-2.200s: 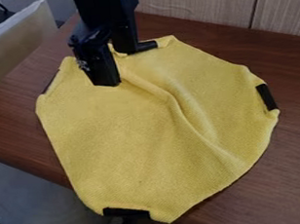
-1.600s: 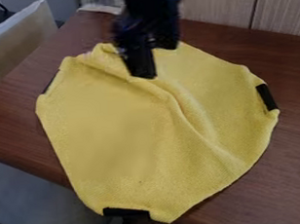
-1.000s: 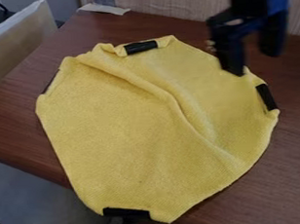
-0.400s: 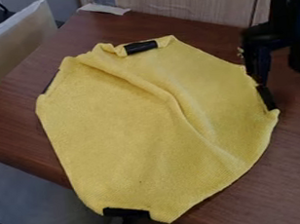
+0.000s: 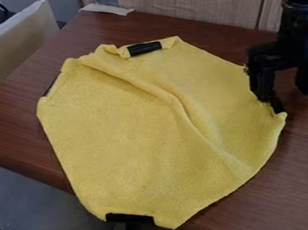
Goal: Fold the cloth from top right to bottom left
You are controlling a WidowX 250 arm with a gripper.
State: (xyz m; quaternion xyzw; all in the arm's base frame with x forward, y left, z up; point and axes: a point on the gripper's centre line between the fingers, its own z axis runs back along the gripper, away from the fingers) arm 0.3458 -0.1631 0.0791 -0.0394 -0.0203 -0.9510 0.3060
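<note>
Surface (image 5: 305, 175): brown wood, yellow cloth (image 5: 127, 129) on top
End effector (image 5: 287, 90): wide apart, right side of frame
Risk: closing too high might just pinch air

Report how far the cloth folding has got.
Done: no diagonal fold; the yellow cloth lies spread out, creased down its middle. In hand: the open claw is at its right edge, near a black patch, apparently gripping nothing. Left: grasp the top right, carry it bottom left, release.

Yellow cloth (image 5: 130, 124), creased but unfolded, on the brown table (image 5: 25, 102).
</note>
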